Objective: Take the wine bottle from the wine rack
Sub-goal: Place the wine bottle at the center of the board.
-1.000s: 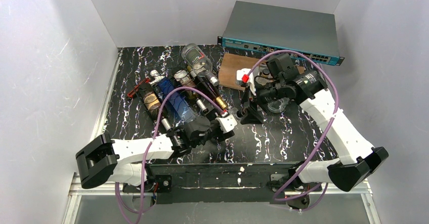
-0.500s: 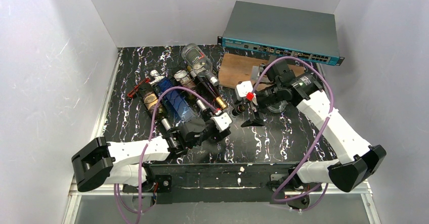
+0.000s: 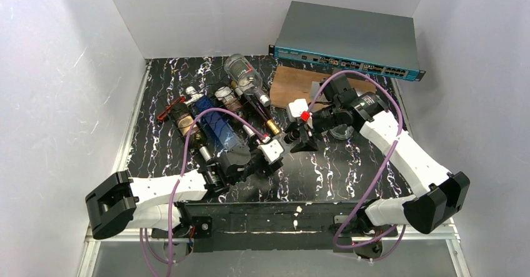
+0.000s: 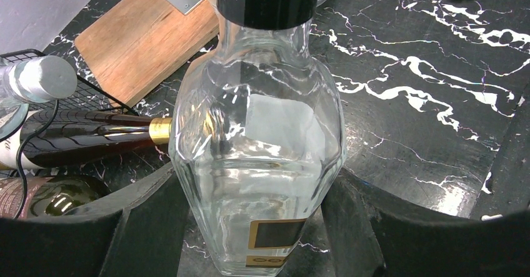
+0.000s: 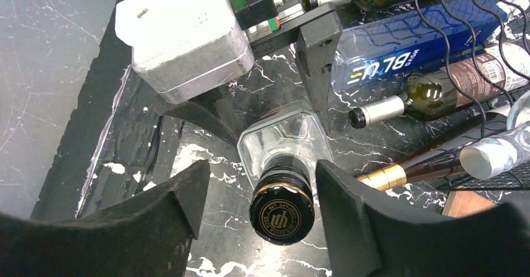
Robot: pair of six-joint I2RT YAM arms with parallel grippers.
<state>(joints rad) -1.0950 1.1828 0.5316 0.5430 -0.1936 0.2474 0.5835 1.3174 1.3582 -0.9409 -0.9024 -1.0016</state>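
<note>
Marbled black tabletop (image 3: pixel 350 164): left pincer (image 4: pixel 256 177) grips wine bottle (image 4: pixel 259 133); right pincer (image 5: pixel 262 171) straddles its cap (image 5: pixel 281 209), seemingly loose.

Bright, even light; glare on the clear bottle (image 4: pixel 259 133); near fingers (image 4: pixel 406 239) dark and soft-focused

left hand (image 4: pixel 259 227) clamped on clear bottle (image 4: pixel 256 133), right hand (image 5: pixel 262 186) facing it, fingers apart
</note>
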